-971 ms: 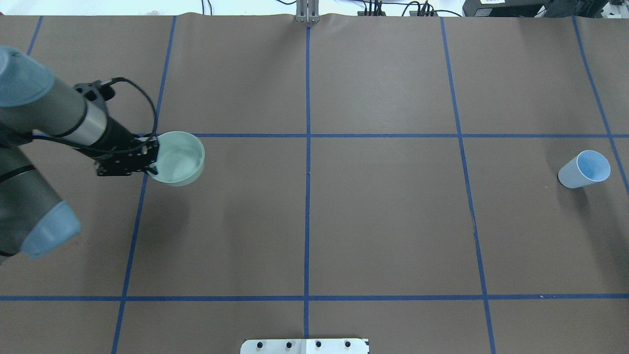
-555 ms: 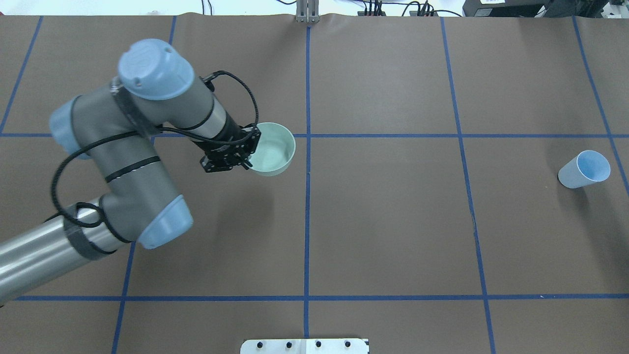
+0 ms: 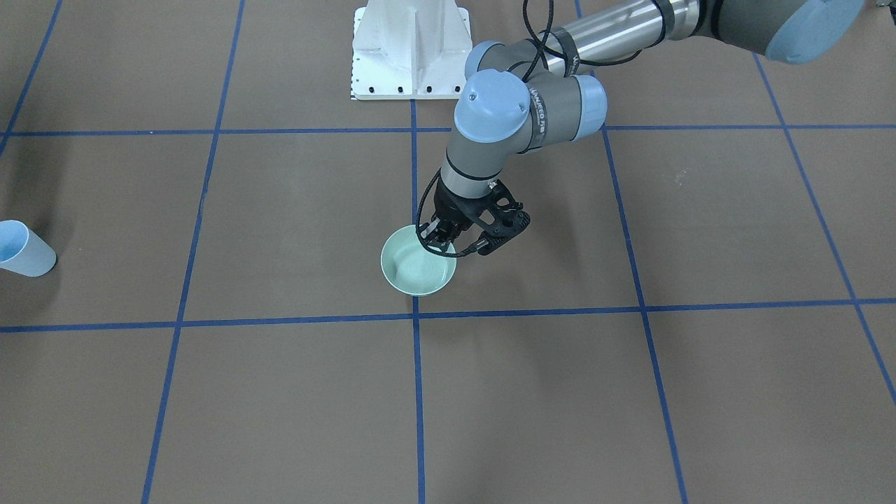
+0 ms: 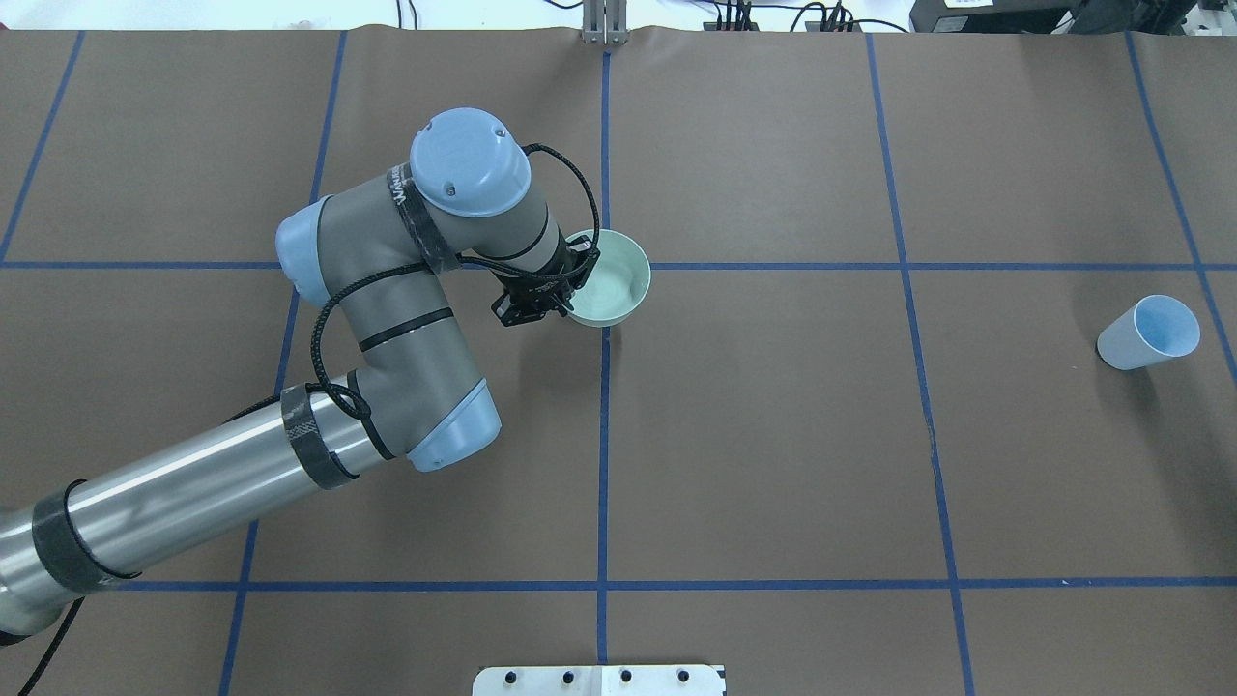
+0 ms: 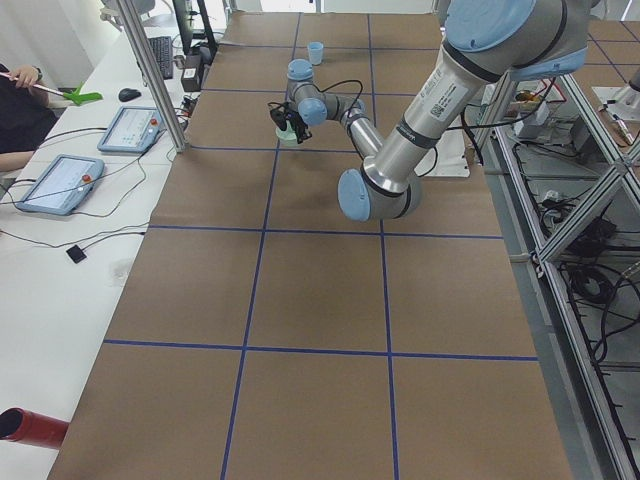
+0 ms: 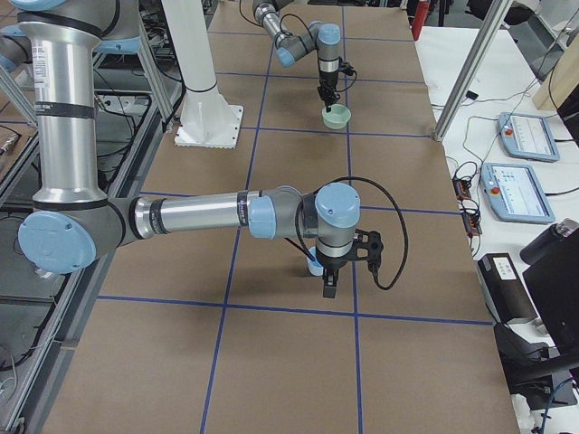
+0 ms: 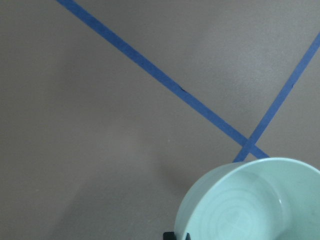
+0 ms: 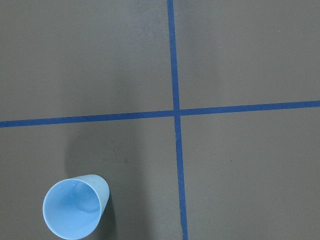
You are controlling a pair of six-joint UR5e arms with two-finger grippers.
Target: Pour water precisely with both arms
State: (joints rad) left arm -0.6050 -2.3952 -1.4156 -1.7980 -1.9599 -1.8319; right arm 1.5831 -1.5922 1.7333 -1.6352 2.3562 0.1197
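Observation:
My left gripper (image 4: 572, 280) is shut on the near rim of a mint-green bowl (image 4: 615, 278) at the table's centre line. The front view shows the gripper (image 3: 439, 242) lowering the bowl (image 3: 416, 271). The bowl is low; I cannot tell if it touches the table. It fills the lower right of the left wrist view (image 7: 255, 205). A light-blue cup (image 4: 1150, 333) stands upright at the far right and shows in the right wrist view (image 8: 75, 209). My right gripper (image 6: 329, 287) shows only in the exterior right view, beside the cup (image 6: 311, 263). I cannot tell its state.
Brown paper with blue tape lines covers the table. The white pedestal (image 3: 409, 49) stands at the robot's side of the table. Tablets (image 6: 527, 136) and cables lie on a white bench along the far side. A person's arm (image 5: 20, 80) shows at that bench.
My left arm has carried the bowl to the right, from the table's left part to the centre line. The cup has not moved.

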